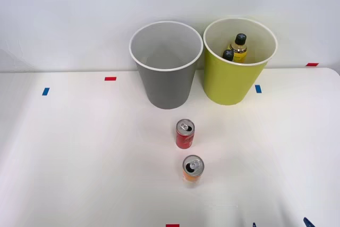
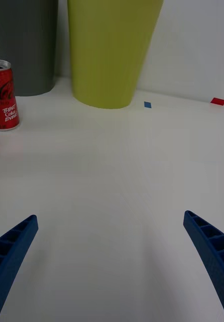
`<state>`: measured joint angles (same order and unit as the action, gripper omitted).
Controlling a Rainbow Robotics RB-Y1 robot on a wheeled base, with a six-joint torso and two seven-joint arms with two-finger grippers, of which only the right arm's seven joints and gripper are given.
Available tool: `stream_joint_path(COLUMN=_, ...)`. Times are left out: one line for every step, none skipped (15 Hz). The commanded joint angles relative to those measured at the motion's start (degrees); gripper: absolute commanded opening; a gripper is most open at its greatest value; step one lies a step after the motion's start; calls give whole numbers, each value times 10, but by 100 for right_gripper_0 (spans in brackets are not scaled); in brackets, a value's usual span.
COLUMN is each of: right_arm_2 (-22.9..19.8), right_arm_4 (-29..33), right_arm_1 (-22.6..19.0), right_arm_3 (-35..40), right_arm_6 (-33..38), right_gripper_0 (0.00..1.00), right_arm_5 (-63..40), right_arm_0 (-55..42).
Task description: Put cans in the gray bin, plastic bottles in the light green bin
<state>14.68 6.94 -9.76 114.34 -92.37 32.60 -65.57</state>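
White tabletop (image 1: 79, 147) against a pale wall is shown, marked with red and blue tape. Two plastic bottles (image 1: 237, 47) are seen inside the light green bin (image 1: 231, 81); the gray bin (image 1: 167, 81) beside it appears unfilled. The red can (image 1: 185, 134) and the orange can (image 1: 192, 169) are left upright in front of the bins. The right gripper (image 2: 112, 251) is held low over bare table, fingers (image 2: 212, 246) spread wide, grasping nothing. The can stage is judged pending; a reach toward the red can is called for next.
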Motion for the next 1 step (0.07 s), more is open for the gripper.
stream_joint_path(right_arm_2=0, right_arm_4=0, right_arm_1=0, right_arm_3=0, right_arm_6=0, right_gripper_0=100, right_arm_5=0, right_arm_0=0)
